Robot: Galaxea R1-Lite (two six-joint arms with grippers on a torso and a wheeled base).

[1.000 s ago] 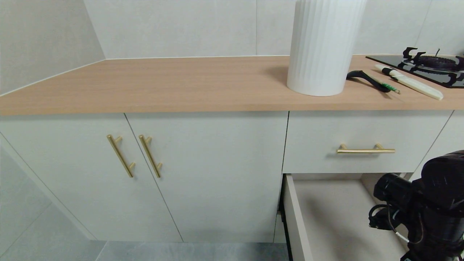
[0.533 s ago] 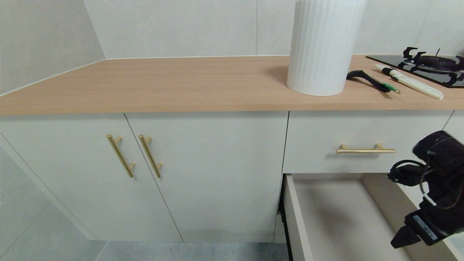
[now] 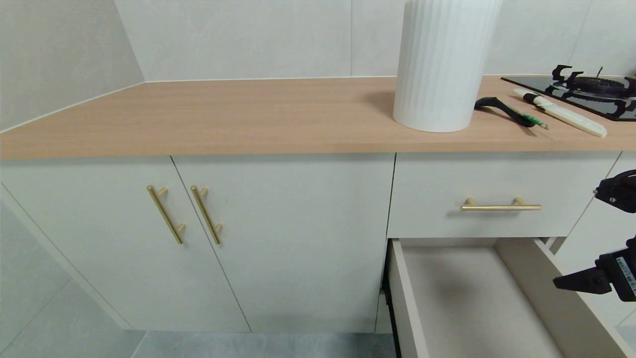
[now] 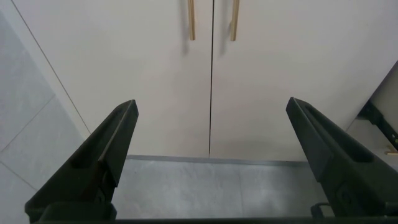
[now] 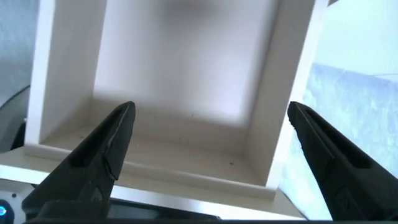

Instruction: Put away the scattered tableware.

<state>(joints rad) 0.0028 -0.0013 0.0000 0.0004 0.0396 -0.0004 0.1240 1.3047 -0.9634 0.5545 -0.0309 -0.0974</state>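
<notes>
Right end effector (image 5: 209, 112) is hovering spread and empty over the right wall of the open drawer (image 3: 402, 298). Knife (image 3: 561, 113) and black-handled utensil (image 3: 504, 110) are lying on the worktop (image 3: 248, 114) above the drawer, long axes slanting front-right. Right arm's nearer. Left end effector (image 4: 211, 109) is spread too.

nothing's reading clearly here — a small white sticker (image 3: 624, 271) is sitting on the right gripper (image 5: 209, 109), its print coming out too tiny to read.
</notes>
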